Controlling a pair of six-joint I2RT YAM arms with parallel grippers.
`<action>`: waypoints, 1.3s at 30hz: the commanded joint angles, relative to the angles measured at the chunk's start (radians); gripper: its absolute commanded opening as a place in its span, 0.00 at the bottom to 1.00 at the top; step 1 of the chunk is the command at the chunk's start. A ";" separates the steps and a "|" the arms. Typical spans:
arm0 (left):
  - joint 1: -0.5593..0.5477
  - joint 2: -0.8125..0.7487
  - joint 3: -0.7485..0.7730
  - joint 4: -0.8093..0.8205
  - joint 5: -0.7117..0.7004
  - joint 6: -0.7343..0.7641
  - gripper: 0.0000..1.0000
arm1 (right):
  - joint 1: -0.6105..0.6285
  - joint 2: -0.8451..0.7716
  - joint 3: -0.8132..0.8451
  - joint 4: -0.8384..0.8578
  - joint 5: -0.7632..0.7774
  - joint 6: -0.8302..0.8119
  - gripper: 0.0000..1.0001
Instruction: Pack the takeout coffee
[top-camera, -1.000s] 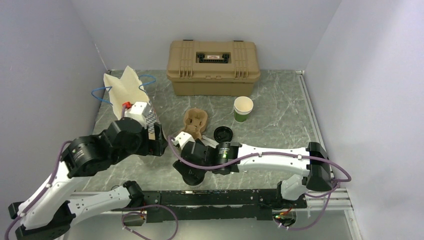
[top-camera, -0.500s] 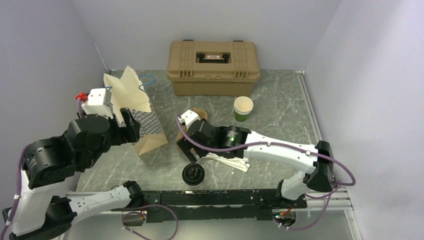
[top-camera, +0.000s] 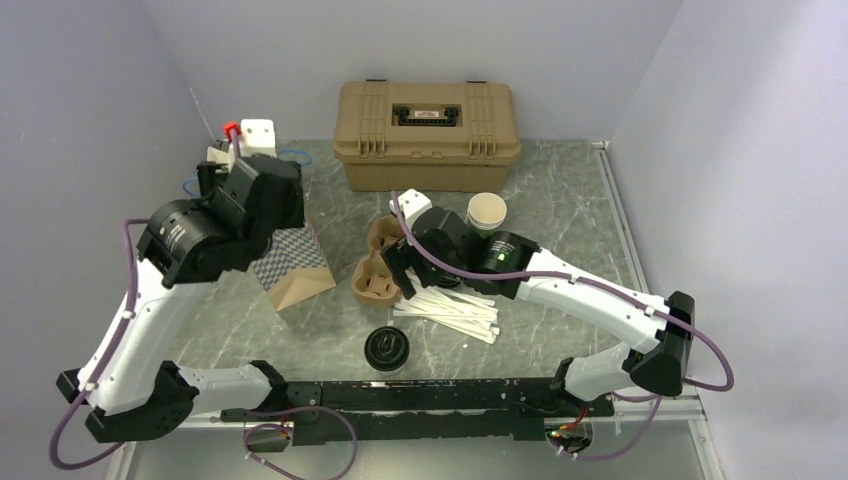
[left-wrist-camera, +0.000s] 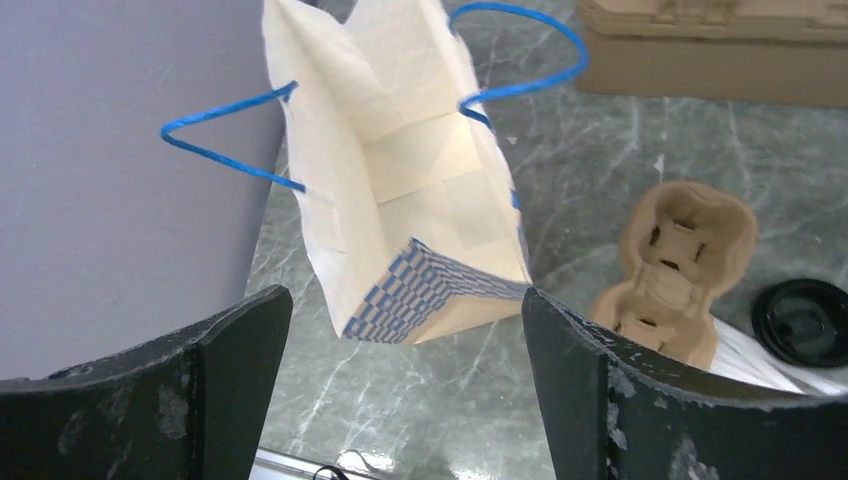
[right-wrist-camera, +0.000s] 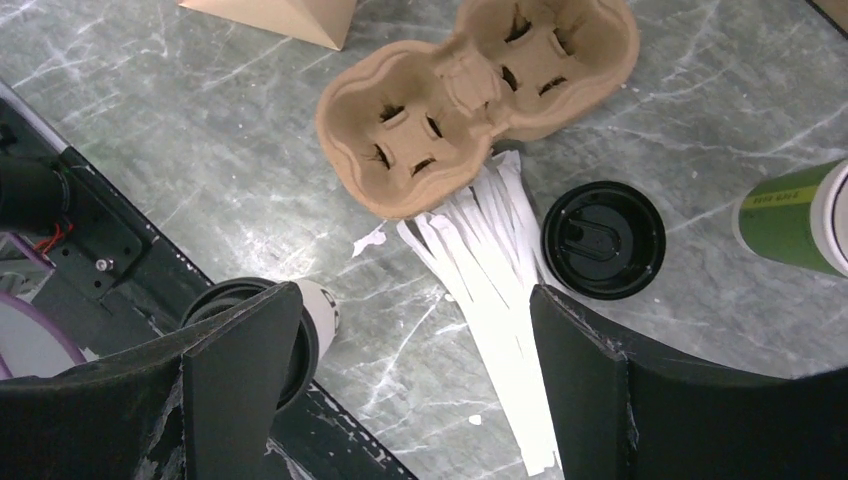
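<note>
Presently the takeout coffee (top-camera: 386, 348) is seen upright on the table (top-camera: 570, 240), close to the near edge, apart from the other things and held by nothing. The right gripper (right-wrist-camera: 415, 295) is spread wide with nothing between its fingers, and it hangs over the cup carrier (right-wrist-camera: 470, 100) and the fan of white stirrers (right-wrist-camera: 500, 260). The left gripper (left-wrist-camera: 400, 300) is also spread and empty, above the mouth of the paper bag (left-wrist-camera: 400, 170).

It is judged that the cup must be fetched next. For this the right gripper should be brought back toward the near edge and lowered around the paper wall below the lid. The cup should be pinched gently and kept upright, so that the lid is not pushed off and nothing is spilled. The bag mouth should be kept wide and steady.

Inside the bag only its folded bottom is seen. Both wells of the carrier are unfilled. The green cup (top-camera: 487, 215) shows only a cream inside. The loose black lid (right-wrist-camera: 603, 238) lies alone beside the stirrers. The tan case (top-camera: 427, 120) is closed.
</note>
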 joint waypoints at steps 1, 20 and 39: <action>0.223 0.019 0.005 0.158 0.187 0.174 0.89 | -0.039 -0.059 -0.034 0.043 -0.047 -0.028 0.89; 0.948 0.020 -0.315 0.344 0.786 0.200 0.81 | -0.094 -0.101 -0.154 0.120 -0.187 -0.021 0.89; 0.975 0.159 -0.404 0.491 0.819 0.216 0.60 | -0.103 -0.122 -0.199 0.152 -0.206 -0.022 0.89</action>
